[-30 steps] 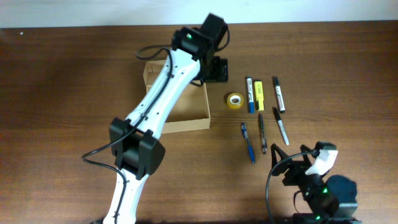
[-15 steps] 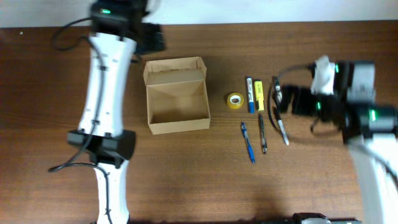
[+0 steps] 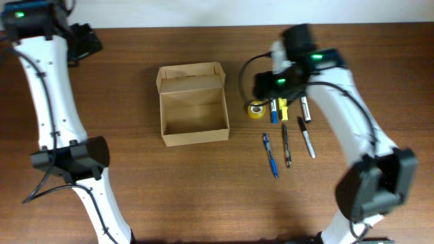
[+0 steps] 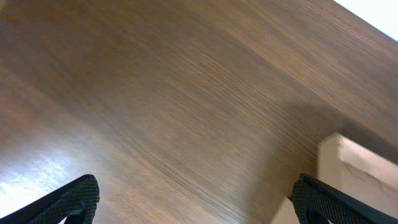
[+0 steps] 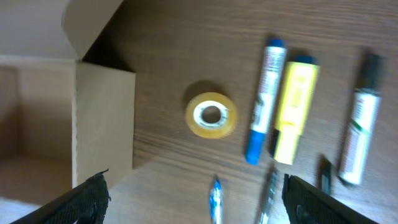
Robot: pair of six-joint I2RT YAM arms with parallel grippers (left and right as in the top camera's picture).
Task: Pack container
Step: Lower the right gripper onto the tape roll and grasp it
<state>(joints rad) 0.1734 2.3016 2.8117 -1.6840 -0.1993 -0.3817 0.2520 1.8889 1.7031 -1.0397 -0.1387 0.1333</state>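
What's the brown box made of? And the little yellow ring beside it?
The box looks like plain cardboard: dull tan, with thin folded walls and a flap. The yellow ring seems to be a roll of tape, probably plastic film, a bit shiny; the blur leaves that open.

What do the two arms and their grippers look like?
Both the left arm and the right arm have white links, black joint housings, a loose black cable and small green lights. The gripper fingers are black.
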